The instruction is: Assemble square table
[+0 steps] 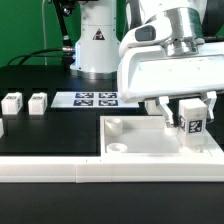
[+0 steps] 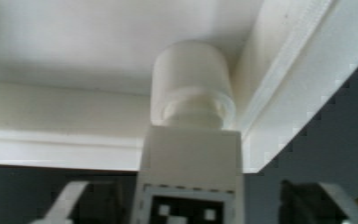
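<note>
The white square tabletop (image 1: 140, 146) lies at the exterior view's right, with round corner sockets and a raised rim. One white tagged leg (image 1: 191, 120) stands upright at its near right corner. My gripper (image 1: 190, 114) straddles this leg; its fingers (image 1: 169, 113) stand a little off both sides, open. In the wrist view the leg (image 2: 194, 120) runs into the tabletop's corner (image 2: 87, 110) beside the rim (image 2: 304, 80), with dark gaps between it and my gripper (image 2: 194, 200). Two more legs (image 1: 12, 102) (image 1: 38, 102) stand at the left, and another (image 1: 1, 128) shows at the left edge.
The marker board (image 1: 97, 99) lies flat behind the tabletop. The long white border wall (image 1: 60, 171) runs along the front. The arm's base (image 1: 95, 45) stands at the back on the black table.
</note>
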{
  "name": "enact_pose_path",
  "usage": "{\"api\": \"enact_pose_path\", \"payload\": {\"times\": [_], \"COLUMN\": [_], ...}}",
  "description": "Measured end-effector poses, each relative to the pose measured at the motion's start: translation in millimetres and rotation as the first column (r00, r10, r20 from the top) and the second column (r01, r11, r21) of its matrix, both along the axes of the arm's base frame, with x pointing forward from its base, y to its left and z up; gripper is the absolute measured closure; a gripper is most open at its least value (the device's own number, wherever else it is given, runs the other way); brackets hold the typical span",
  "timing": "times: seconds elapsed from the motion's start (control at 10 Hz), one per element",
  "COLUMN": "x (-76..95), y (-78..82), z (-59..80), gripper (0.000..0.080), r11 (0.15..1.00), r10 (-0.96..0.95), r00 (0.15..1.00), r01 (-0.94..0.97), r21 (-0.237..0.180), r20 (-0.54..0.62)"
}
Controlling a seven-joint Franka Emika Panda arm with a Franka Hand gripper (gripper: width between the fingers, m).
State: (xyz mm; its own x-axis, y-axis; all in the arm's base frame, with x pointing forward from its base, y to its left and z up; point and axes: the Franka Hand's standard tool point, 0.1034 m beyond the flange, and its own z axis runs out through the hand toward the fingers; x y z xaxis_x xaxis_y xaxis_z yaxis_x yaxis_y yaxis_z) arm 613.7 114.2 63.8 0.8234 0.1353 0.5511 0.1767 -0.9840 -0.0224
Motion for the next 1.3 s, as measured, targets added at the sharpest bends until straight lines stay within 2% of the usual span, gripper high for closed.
{"api": "enact_pose_path", "payload": {"times": [0.1,0.2,0.3,0.6,0.8,1.0,1.2,1.3], "x": [-0.2,-0.3,-0.4,-0.2,6.6,14.9,11.3,8.7], "y": [0.0,0.0,0.0,-0.8,-5.4,-15.7,-11.7,-11.7], "z": [-0.2,-0.5,-0.6,0.0,23.6,37.0,32.5,28.2], "gripper": [0.0212,0.0212,0.0162,0.0150,0.0150,0.0150,0.0150,0.0150], "r11": [1.000,1.000,1.000,1.000,1.000,1.000,1.000,1.000], "r10": [0.000,0.000,0.000,0.001,-0.001,-0.003,0.005,0.010], "r00": [1.000,1.000,1.000,1.000,1.000,0.999,0.998,0.993], "r01": [0.000,0.000,0.000,-0.001,0.001,0.003,-0.005,-0.010], "r21": [0.000,0.000,0.000,-0.001,0.001,-0.003,-0.003,-0.003], "r20": [0.000,-0.001,-0.001,-0.010,-0.023,-0.032,-0.061,-0.115]}}
